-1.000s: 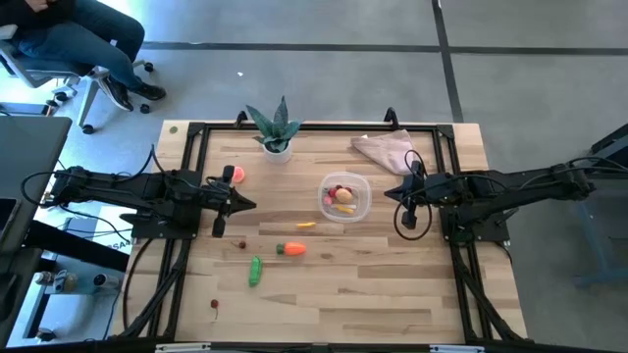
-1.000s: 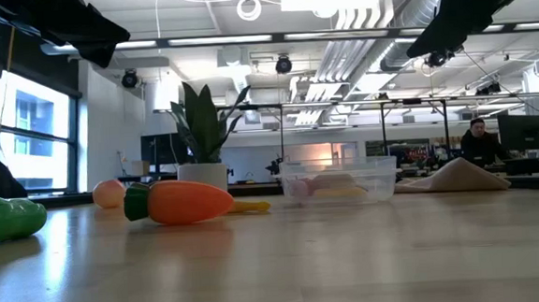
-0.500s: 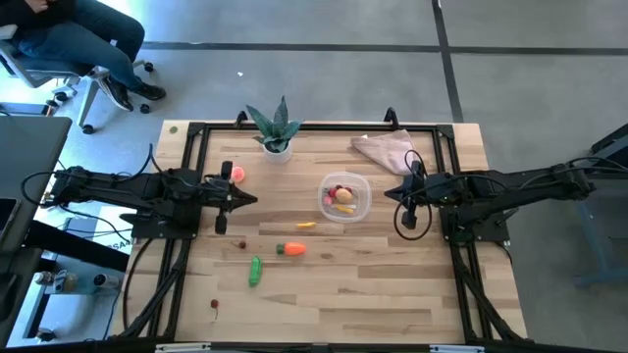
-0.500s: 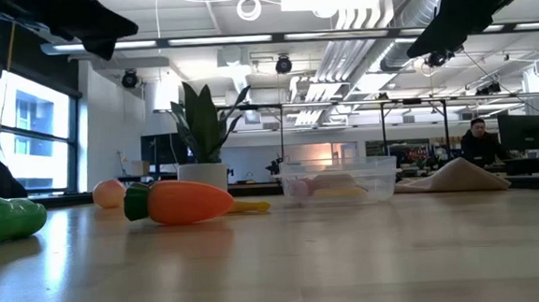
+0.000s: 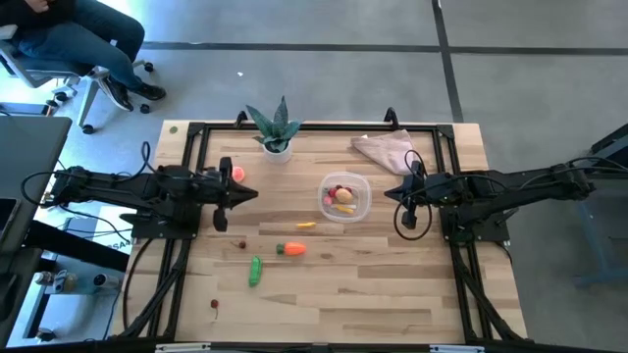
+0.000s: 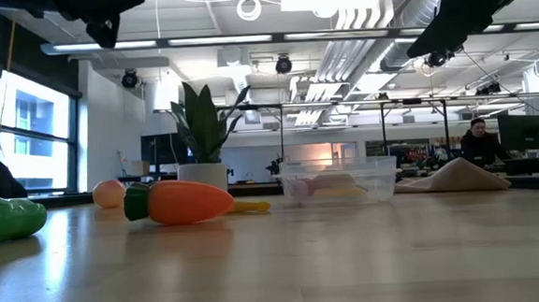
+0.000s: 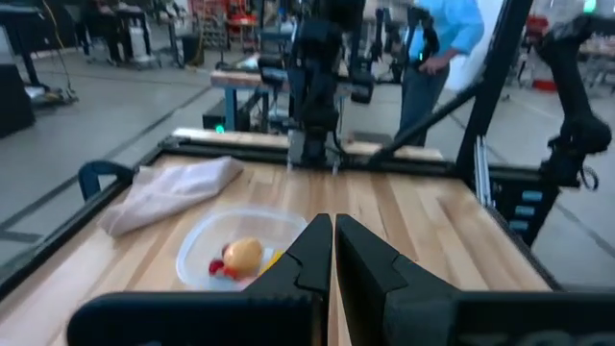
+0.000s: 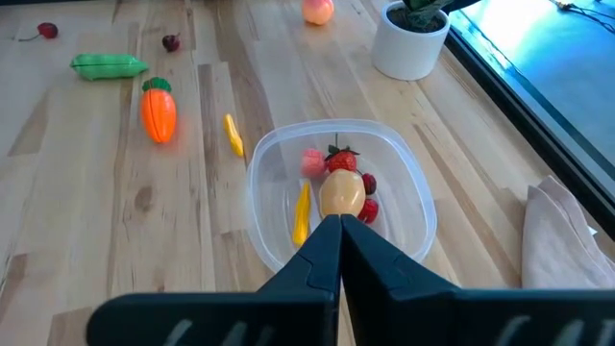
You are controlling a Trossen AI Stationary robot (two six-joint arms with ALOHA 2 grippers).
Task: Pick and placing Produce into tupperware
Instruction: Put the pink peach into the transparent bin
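Note:
The clear round tupperware (image 5: 343,196) stands right of the table's middle and holds a beige potato (image 8: 341,192), red berries, a pink piece and a yellow piece. Loose on the wood lie an orange carrot (image 5: 290,249), a green cucumber (image 5: 255,271), a yellow piece (image 5: 305,225), a peach (image 5: 237,175) and two small red berries (image 5: 242,245). My left gripper (image 5: 253,197) hovers shut above the table's left side and points toward the tupperware. My right gripper (image 5: 388,192) hovers shut just right of the tupperware, slanting down at it. Neither holds anything.
A spiky green plant in a white pot (image 5: 275,127) stands at the far edge. A pinkish-beige cloth (image 5: 385,150) lies at the far right. Black frame rails (image 5: 186,196) run along the table's sides. A person sits beyond the far left corner (image 5: 78,39).
My left gripper has tipped its fingers upward, closer to level, and risen a little; it stays shut. The produce and the tupperware have not moved.

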